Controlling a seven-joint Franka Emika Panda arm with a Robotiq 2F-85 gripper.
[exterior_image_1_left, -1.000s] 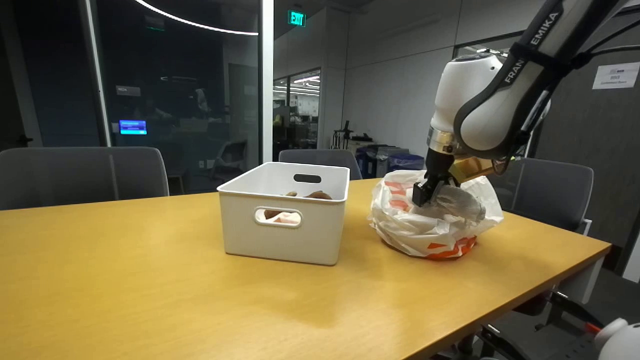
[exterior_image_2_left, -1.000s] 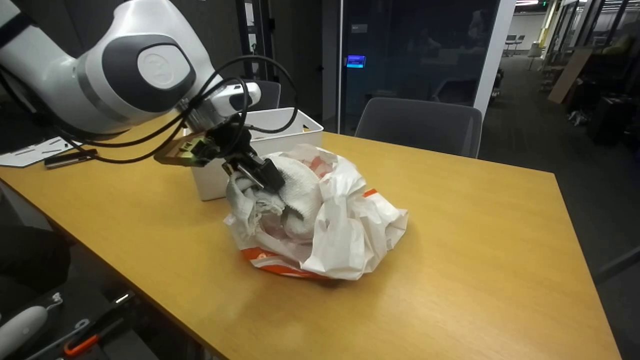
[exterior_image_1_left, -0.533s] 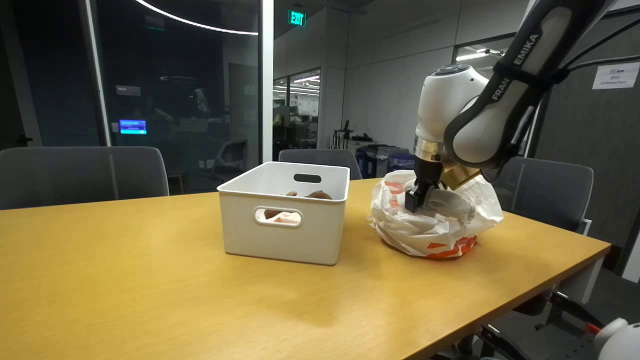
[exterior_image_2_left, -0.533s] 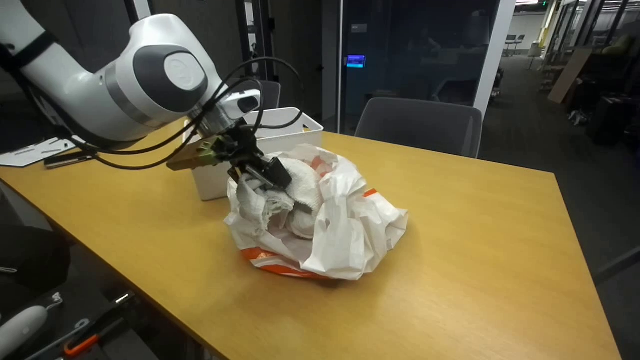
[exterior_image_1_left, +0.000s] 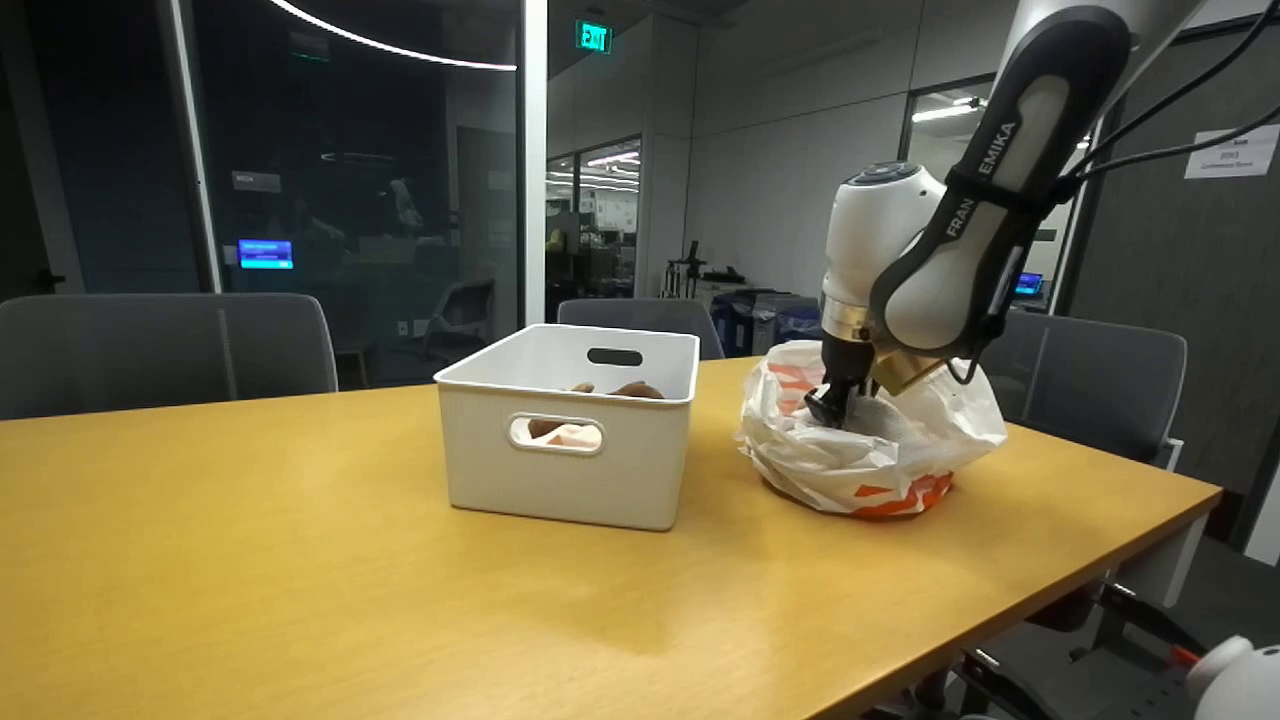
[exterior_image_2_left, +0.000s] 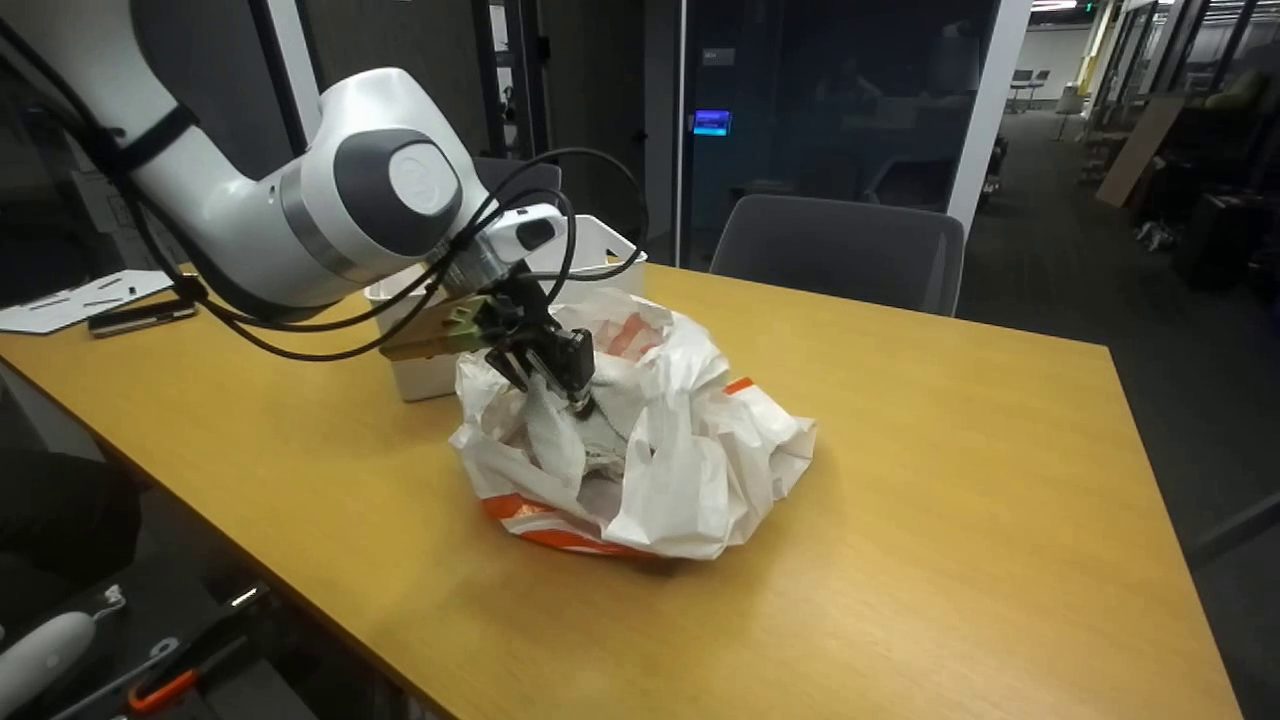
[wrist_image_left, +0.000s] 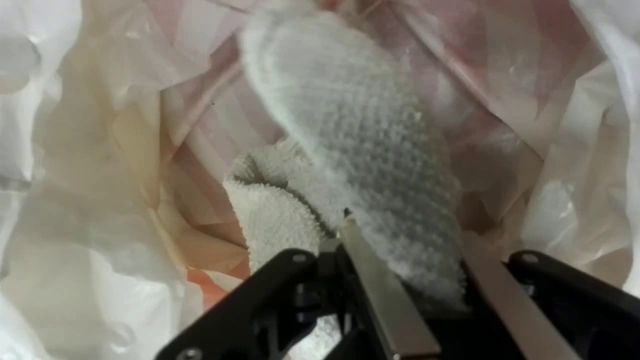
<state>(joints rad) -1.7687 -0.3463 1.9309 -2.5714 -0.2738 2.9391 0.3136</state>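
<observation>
White cloth (wrist_image_left: 370, 150) inside plastic bag (exterior_image_2_left: 690, 470), on bench (exterior_image_2_left: 950, 500).
Jaws are seen parted partway, cloth loose between them.

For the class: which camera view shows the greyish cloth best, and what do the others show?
The wrist view: the greyish cloth appears large, its bumpy weave visible, though blurred in places. Both exterior views show it smaller, partly hidden by the white bag around it.

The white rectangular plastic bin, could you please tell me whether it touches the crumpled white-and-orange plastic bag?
Apart: in an exterior view, a strip of smooth yellow tabletop shows between the bin and the bag, leaving a visible gap.
</observation>
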